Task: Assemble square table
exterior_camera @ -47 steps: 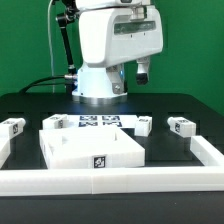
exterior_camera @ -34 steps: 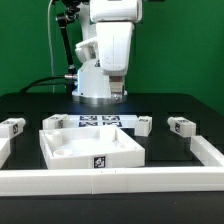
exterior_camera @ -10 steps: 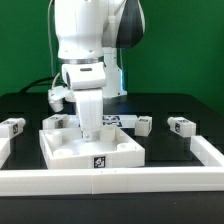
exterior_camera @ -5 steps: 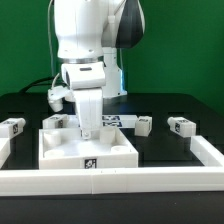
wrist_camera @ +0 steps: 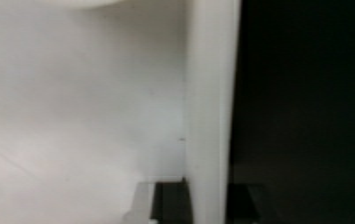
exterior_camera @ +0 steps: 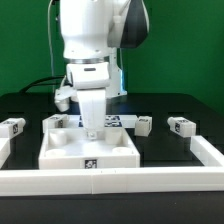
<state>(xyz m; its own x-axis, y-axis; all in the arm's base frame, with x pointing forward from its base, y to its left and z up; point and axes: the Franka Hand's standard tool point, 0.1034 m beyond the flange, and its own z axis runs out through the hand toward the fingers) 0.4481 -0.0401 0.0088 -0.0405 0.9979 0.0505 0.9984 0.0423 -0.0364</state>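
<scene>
The white square tabletop (exterior_camera: 90,152) lies rim-up on the black table, its tagged front side against the white border rail (exterior_camera: 110,181). My gripper (exterior_camera: 93,131) reaches straight down onto the tabletop's back rim and is shut on it. In the wrist view the dark fingers (wrist_camera: 170,205) straddle the white rim wall (wrist_camera: 209,100), with the slab's inner face (wrist_camera: 85,120) beside it. Four white legs lie behind the tabletop: two on the exterior view's left (exterior_camera: 12,126) (exterior_camera: 54,122) and two on its right (exterior_camera: 145,125) (exterior_camera: 182,126).
The marker board (exterior_camera: 112,121) lies flat behind the tabletop, partly hidden by my arm. The border rail runs along the front and up both sides. The robot base stands at the back centre.
The arm swung over from the back and came down onto the tabletop's back rim. In the last second the tabletop slid slightly left, and the arm shifted slightly right.
</scene>
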